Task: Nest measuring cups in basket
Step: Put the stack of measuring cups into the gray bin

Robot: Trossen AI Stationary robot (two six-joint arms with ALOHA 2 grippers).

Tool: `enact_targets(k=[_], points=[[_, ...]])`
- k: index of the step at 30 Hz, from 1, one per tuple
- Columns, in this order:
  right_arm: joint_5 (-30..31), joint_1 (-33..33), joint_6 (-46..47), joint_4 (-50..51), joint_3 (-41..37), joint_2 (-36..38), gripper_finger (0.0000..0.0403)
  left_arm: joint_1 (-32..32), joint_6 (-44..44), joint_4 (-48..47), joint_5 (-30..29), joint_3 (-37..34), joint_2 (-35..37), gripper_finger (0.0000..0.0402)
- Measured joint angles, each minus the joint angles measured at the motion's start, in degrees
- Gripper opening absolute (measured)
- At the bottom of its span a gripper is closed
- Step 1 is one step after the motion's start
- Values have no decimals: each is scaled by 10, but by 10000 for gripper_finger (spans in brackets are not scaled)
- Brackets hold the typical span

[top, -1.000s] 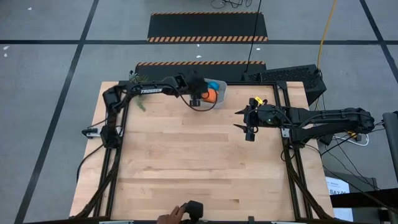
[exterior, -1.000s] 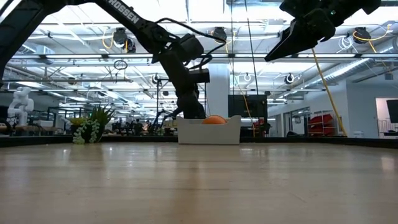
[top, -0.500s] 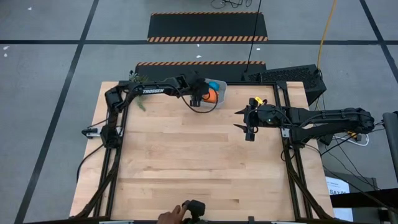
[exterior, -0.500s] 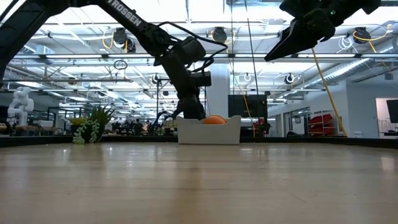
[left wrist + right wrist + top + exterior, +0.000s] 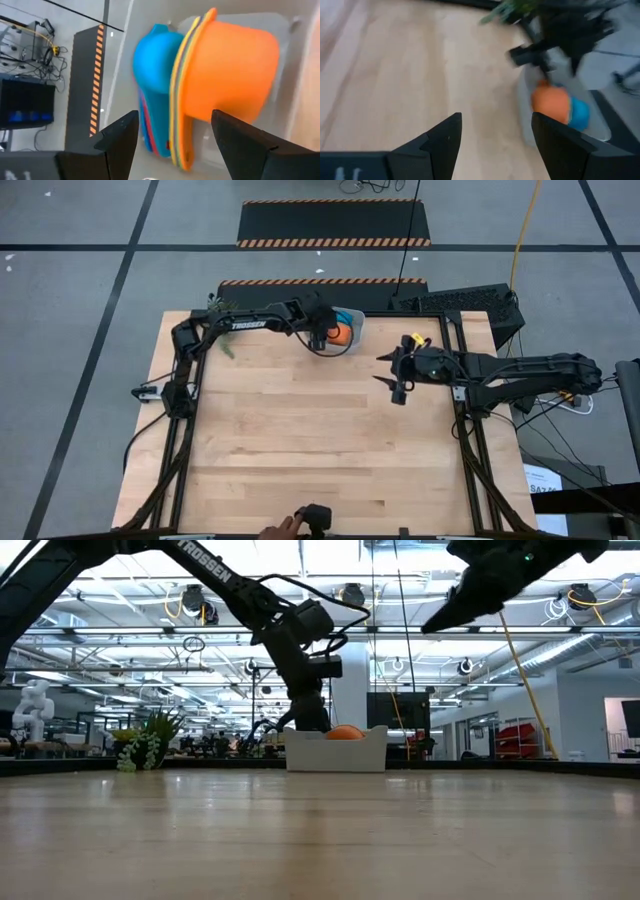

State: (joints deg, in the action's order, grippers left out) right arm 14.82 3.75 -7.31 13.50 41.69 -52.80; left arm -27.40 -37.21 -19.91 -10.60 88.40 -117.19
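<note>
Left hand (image 5: 322, 338) was over the basket (image 5: 352, 345), fingers apart w/ nothing held, cups (image 5: 220, 85) stacked inside; right hand (image 5: 396, 385) idled open mid-counter; next prob retract left.

Left gripper (image 5: 322, 340) jaws spread over basket (image 5: 352, 340); stacked measuring cups (image 5: 210, 85) fill space ahead, basket walls close beside. Right gripper (image 5: 399, 388) jaws spread, high; bare table (image 5: 300, 450) below.
</note>
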Motion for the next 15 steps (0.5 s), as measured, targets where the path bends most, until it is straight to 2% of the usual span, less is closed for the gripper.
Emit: enact_targets(k=[8, 11, 15], points=[[73, 10, 15, -81, 0, -82, 233, 30, 30, 4, -8, 0, 0, 253], [77, 31, 7, -98, 0, -119, 234, 37, 48, 2, -31, 0, 0, 253], [74, 71, -22, -140, 0, -161, 240, 35, 70, -18, -19, 0, 8, 253]])
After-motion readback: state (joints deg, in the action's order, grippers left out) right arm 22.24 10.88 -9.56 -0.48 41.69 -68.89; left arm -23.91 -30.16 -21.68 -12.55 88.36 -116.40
